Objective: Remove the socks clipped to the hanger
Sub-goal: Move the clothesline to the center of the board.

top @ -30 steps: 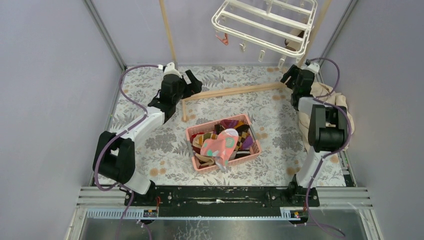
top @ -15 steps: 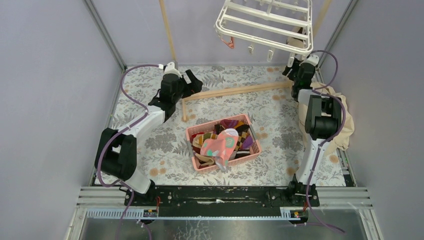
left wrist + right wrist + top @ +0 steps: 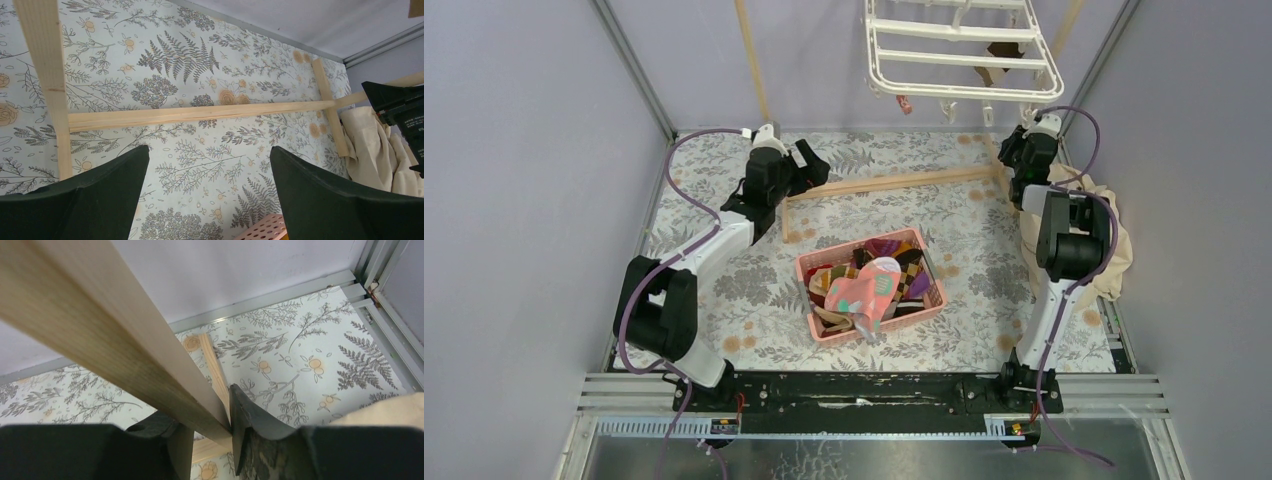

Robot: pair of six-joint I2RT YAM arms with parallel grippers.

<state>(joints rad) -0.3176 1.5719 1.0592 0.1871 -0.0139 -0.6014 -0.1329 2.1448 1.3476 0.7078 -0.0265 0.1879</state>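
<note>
Bracing is judged under way: the pale wooden upright post [image 3: 115, 335] is clamped by the right gripper [image 3: 207, 427] below the white plastic rectangular hanger [image 3: 964, 60], where one brown fabric sock [image 3: 999, 48] is clipped; the left gripper [image 3: 210, 165] is spread wide. Post to be held steady.

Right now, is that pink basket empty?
No, the basket holds a heap of socks, pink, brown and purple among them.

- white hanger [image 3: 959, 50] hangs up top, one brown sock [image 3: 996, 49] clipped on it
- pink basket [image 3: 804, 295] mid bench [image 3: 754, 320], piled with socks [image 3: 874, 285]
- left hand [image 3: 809, 168] over the wooden frame [image 3: 884, 184]
- right hand [image 3: 1022, 152] at its far right post, beige cloth [image 3: 1114, 250] beside that arm
</note>
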